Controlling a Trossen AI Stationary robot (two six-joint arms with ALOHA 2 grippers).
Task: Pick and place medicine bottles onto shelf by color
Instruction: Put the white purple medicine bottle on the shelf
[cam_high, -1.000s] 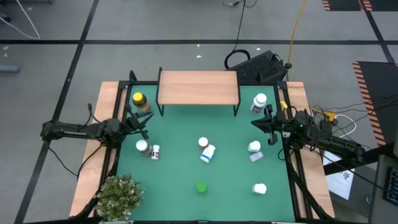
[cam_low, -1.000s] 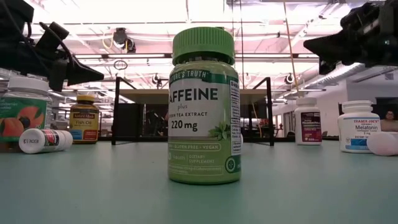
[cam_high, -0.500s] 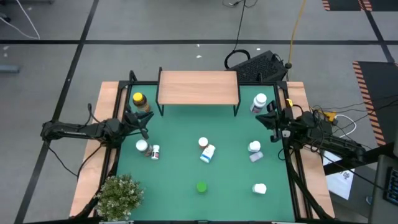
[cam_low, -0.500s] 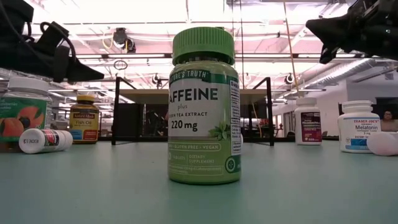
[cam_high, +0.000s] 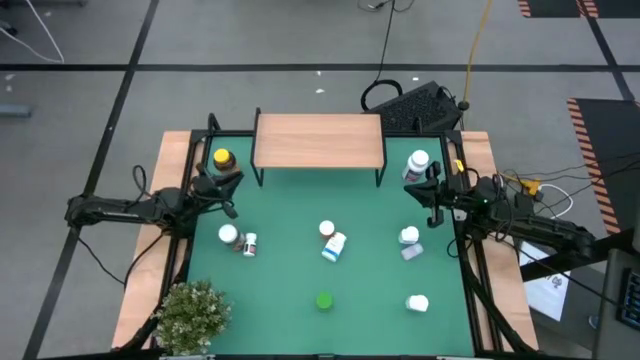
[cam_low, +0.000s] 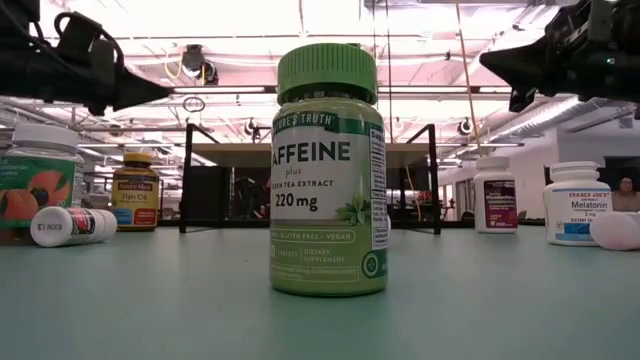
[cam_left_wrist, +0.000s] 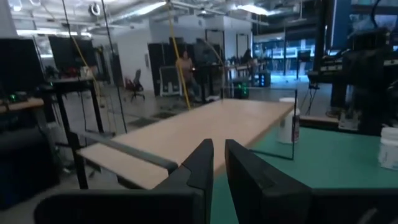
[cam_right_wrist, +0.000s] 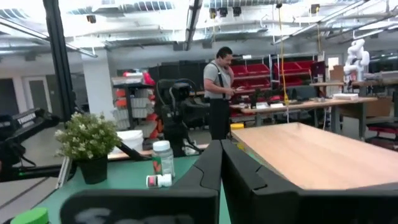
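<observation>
The light-wood shelf (cam_high: 320, 140) stands bare at the far middle of the green mat. The amber yellow-capped bottle (cam_high: 222, 160) stands left of it and a white bottle (cam_high: 417, 163) right of it. The green bottle (cam_high: 324, 300) stands near the front, close up in the low view (cam_low: 328, 170). More white bottles (cam_high: 228, 235) (cam_high: 409, 236) (cam_high: 417, 303) and a blue-white one (cam_high: 335, 247) sit on the mat. My left gripper (cam_high: 225, 181) hangs slightly open and empty just near of the amber bottle. My right gripper (cam_high: 422, 181) hangs shut and empty just near of the far right white bottle.
A potted plant (cam_high: 190, 315) stands at the near left corner. A black frame (cam_high: 170, 160) borders the mat. A small bottle (cam_high: 249, 244) lies on its side at the left. A person (cam_right_wrist: 219, 93) stands in the room beyond the table.
Both grippers have risen above the mat. My left gripper has gone straight up. My right gripper has gone toward the far edge, closer to the far right white bottle, and has turned a little. No bottle has moved.
</observation>
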